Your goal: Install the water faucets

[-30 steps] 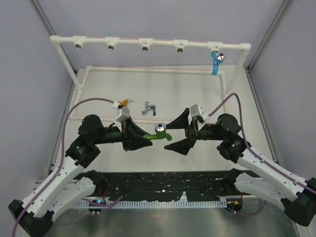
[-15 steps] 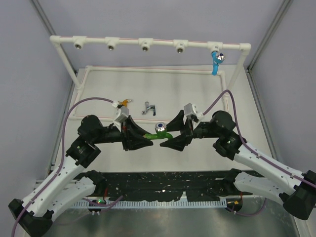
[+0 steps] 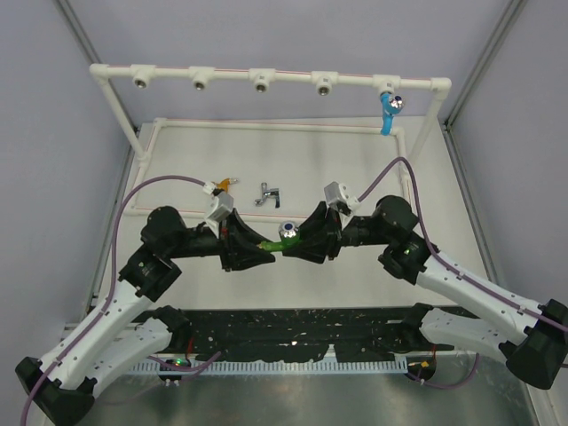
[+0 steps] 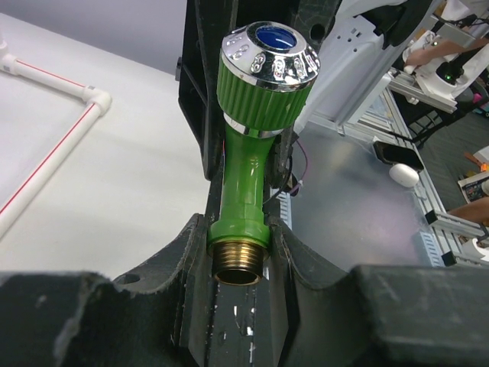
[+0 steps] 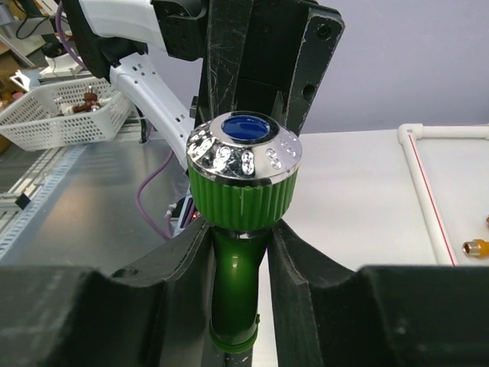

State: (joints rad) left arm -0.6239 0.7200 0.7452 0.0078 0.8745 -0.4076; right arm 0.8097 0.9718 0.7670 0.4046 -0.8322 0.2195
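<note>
The green faucet (image 3: 277,243), with a chrome knob and blue cap, hangs above the table's middle, held from both sides. My left gripper (image 3: 260,248) is shut on its collar just above the brass thread (image 4: 238,264). My right gripper (image 3: 304,242) is shut on the green neck (image 5: 237,283) under the knob. In the left wrist view the left gripper (image 4: 238,248) clamps the faucet (image 4: 248,176); in the right wrist view the right gripper (image 5: 238,264) clamps the same faucet (image 5: 243,195). A blue faucet (image 3: 390,108) sits in the frame's rightmost socket. Silver (image 3: 268,193) and orange-gold (image 3: 225,185) faucets lie on the table.
The white pipe frame (image 3: 231,74) spans the back with several open sockets facing forward, and its lower rail (image 3: 266,123) rests on the table. A black mat (image 3: 293,324) lies by the arm bases. A white basket (image 5: 69,115) stands off the table.
My right gripper has moved left onto the green faucet and closed on its neck. The left gripper has kept its hold and place.
</note>
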